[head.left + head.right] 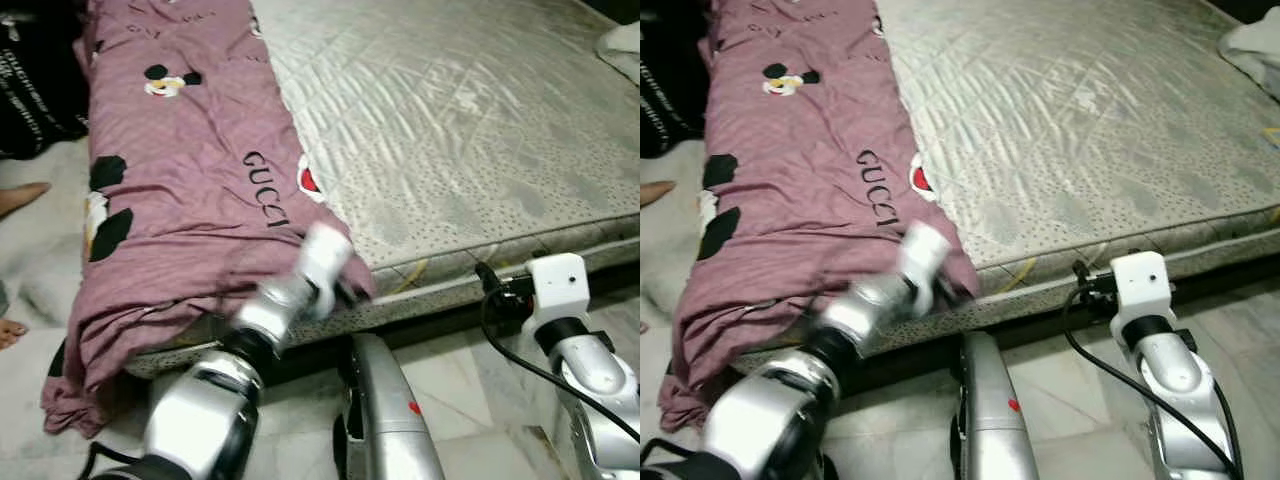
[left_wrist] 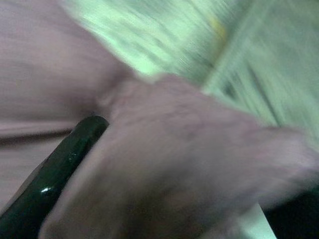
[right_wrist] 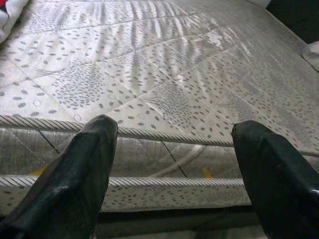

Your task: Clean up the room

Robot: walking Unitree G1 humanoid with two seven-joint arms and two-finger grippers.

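the mauve bedsheet lies bunched lengthwise along the mattress's left side. the left gripper sits at its near corner, fabric over 1 finger; grip uncertain. the right gripper, fingers wide, faces the bare edge, farther away.

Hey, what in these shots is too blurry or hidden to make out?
- Left pincer: in the left eye view, motion blur and the pink sheet hide its fingers.
- Left wrist view: blurred; one black finger shows against the cloth, grip unclear.
- White cloth: cut by the right eye view's edge.
- Right pincer: open before the mattress.
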